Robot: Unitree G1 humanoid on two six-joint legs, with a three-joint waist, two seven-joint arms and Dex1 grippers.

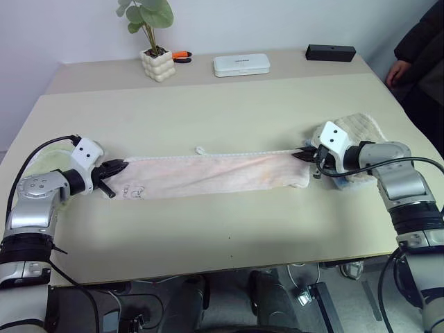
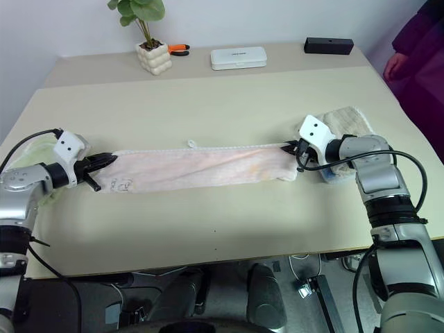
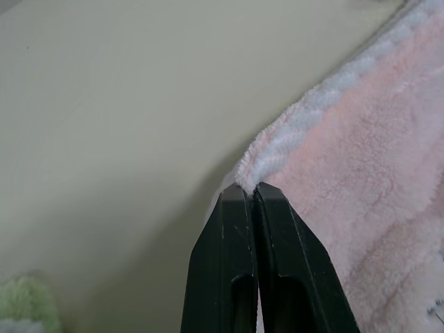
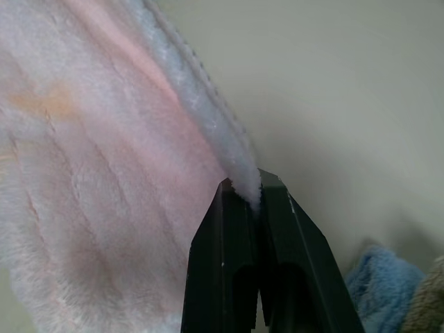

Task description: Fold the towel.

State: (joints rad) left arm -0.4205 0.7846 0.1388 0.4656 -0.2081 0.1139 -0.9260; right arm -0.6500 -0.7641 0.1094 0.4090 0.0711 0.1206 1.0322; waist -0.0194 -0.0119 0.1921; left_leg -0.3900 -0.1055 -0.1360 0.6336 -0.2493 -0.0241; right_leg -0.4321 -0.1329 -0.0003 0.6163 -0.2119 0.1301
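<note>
The pale pink towel (image 1: 208, 173) lies as a long narrow strip across the middle of the table, its white edging along the far side and a small dark motif near its left end. My left gripper (image 1: 119, 166) is at the strip's far left corner. In the left wrist view its black fingers (image 3: 236, 263) are pressed together, with the white-edged corner pinched at their tips. My right gripper (image 1: 300, 155) is at the far right corner. In the right wrist view its fingers (image 4: 222, 263) are shut on the fluffy edge of the towel (image 4: 104, 173).
A light green towel (image 2: 31, 149) lies under my left arm, and a beige towel (image 1: 357, 128) with a blue cloth (image 4: 381, 284) lies behind my right gripper. At the far edge stand a potted plant (image 1: 157, 64), orange-handled pliers (image 1: 182, 55), a white box (image 1: 241, 64) and a black box (image 1: 330, 52). A person (image 1: 416, 55) is at the right.
</note>
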